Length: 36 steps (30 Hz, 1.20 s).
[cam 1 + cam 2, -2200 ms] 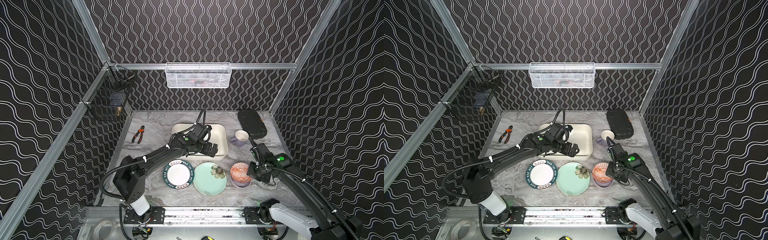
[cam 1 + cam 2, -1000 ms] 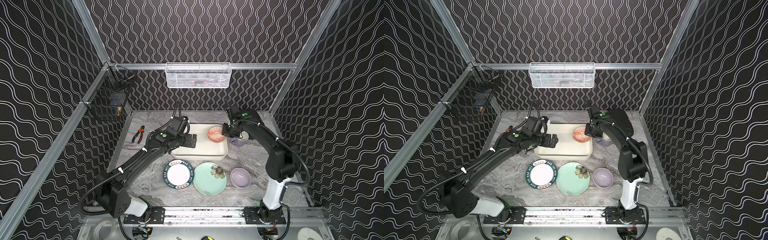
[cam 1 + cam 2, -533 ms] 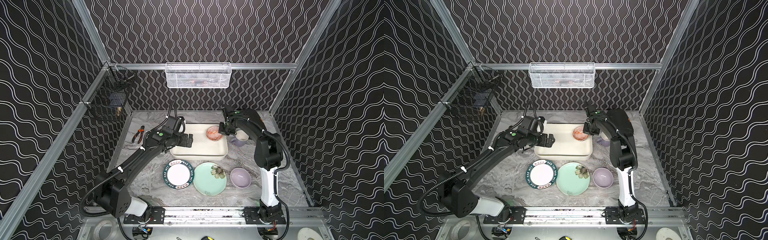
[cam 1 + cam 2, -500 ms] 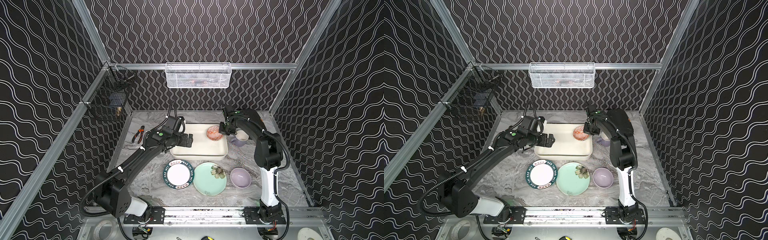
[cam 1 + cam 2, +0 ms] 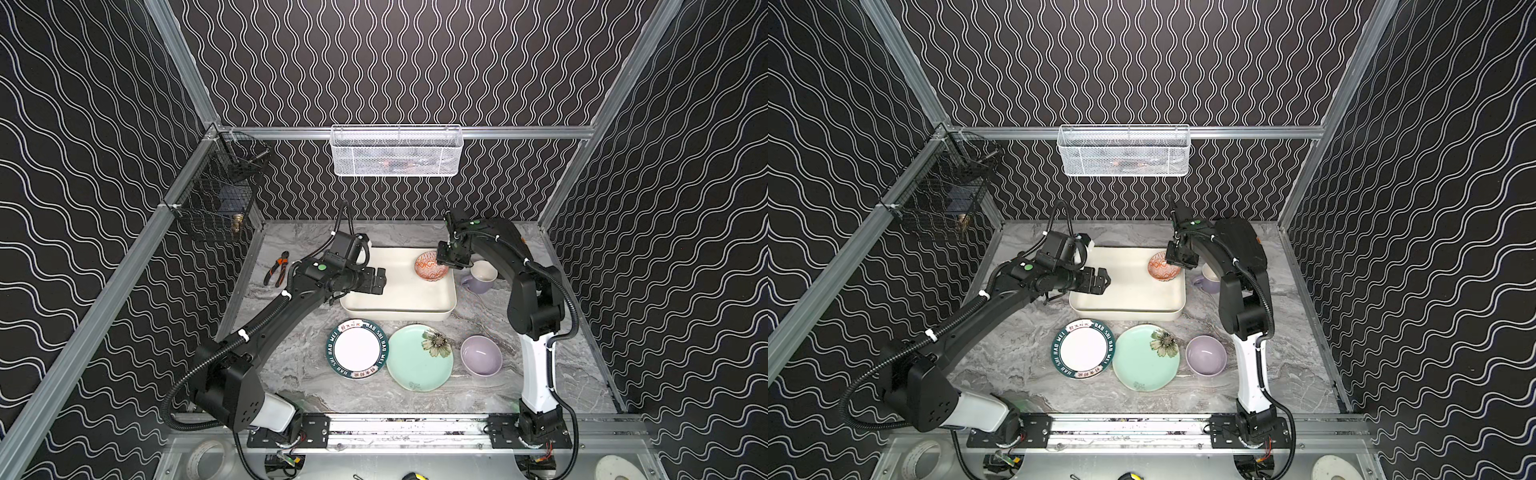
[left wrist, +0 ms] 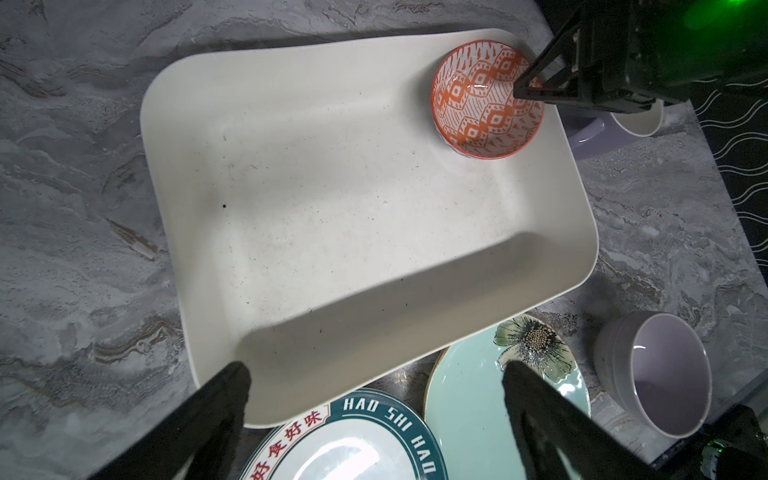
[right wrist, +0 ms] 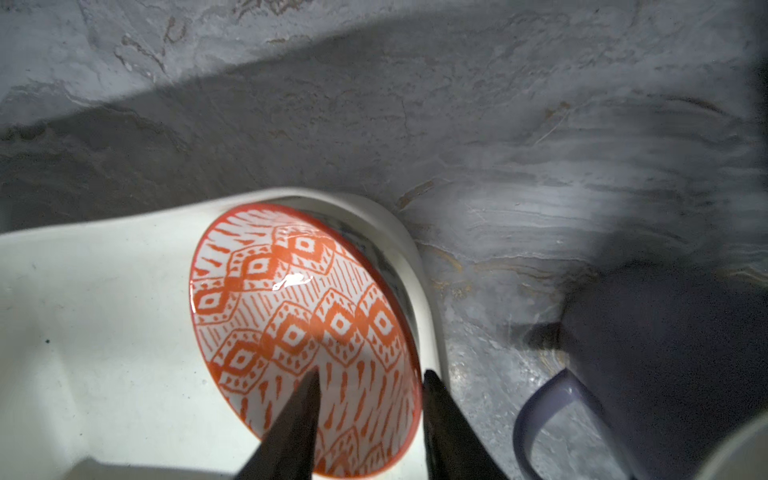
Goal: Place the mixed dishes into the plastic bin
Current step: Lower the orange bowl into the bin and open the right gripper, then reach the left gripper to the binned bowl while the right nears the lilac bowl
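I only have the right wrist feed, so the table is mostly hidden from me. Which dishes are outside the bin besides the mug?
Observer: Three, in a row in front of the bin: lettered plate, mint plate, lavender bowl.
Operator: And the left gripper?
Observer: Open and empty, above the bin's left side.
Operator: Anything else inside?
Observer: Only the orange-patterned bowl.

Your right pincer (image 7: 370, 371) has parted its jaws. Orange-patterned bowl (image 5: 431, 266) now sits in the plastic bin (image 5: 399, 313), far right corner.
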Tool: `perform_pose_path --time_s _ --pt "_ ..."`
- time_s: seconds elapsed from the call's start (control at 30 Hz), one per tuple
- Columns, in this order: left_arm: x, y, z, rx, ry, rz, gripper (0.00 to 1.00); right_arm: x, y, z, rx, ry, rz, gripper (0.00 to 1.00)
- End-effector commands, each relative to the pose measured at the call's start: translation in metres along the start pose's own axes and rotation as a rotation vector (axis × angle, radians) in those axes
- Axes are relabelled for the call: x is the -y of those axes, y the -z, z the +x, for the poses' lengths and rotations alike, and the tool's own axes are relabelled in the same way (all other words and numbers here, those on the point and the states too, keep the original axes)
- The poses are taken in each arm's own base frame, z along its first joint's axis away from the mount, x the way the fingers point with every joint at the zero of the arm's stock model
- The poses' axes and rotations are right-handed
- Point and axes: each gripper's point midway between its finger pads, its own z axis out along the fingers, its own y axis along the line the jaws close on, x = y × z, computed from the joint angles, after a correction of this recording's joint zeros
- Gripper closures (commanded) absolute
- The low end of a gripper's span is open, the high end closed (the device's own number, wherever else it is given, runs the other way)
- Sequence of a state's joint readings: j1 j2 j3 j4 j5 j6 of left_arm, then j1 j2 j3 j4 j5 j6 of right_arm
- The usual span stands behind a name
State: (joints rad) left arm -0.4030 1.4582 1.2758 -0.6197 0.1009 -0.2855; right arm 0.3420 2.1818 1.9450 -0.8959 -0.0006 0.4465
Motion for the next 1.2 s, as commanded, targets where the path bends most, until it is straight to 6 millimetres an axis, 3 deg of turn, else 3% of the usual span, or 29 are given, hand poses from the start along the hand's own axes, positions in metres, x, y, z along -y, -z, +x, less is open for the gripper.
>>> perform_pose_path --time_s 0.0,0.2,0.37,0.47,0.6,0.7,0.77,0.9,1.0,1.17 --pt "0.003 0.0 -0.007 0.021 -0.005 0.015 0.02 0.005 0.013 0.002 0.0 0.005 0.022 0.56" --pt "0.005 0.0 -0.004 0.018 0.005 0.031 0.02 0.01 0.026 0.012 -0.013 -0.006 0.026 0.52" --pt "0.005 0.001 -0.005 0.019 0.0 0.034 0.02 0.013 0.067 0.021 -0.004 0.001 0.02 0.52" --pt "0.008 -0.002 -0.004 0.017 0.003 0.047 0.01 0.026 0.096 0.041 0.01 -0.002 0.033 0.52" --pt "0.012 -0.017 -0.003 0.006 0.021 0.079 0.02 0.053 0.122 0.086 0.004 -0.037 0.05 0.51" --pt "0.019 -0.037 -0.006 -0.007 0.021 0.091 0.04 0.072 0.137 0.119 -0.006 -0.07 0.061 0.51" --pt "0.025 -0.052 -0.012 -0.018 0.01 0.079 0.04 0.082 0.144 0.139 -0.009 -0.095 0.055 0.42" --pt "0.05 -0.086 -0.026 -0.032 -0.03 0.071 0.06 0.1 0.154 0.172 -0.016 -0.144 0.062 0.39" --pt "0.067 -0.115 -0.035 -0.041 -0.041 0.059 0.08 0.108 0.158 0.19 -0.019 -0.177 0.051 0.39" --pt "0.066 -0.165 -0.038 -0.085 -0.027 -0.004 0.13 0.115 0.168 0.203 0.001 -0.214 0.036 0.38"
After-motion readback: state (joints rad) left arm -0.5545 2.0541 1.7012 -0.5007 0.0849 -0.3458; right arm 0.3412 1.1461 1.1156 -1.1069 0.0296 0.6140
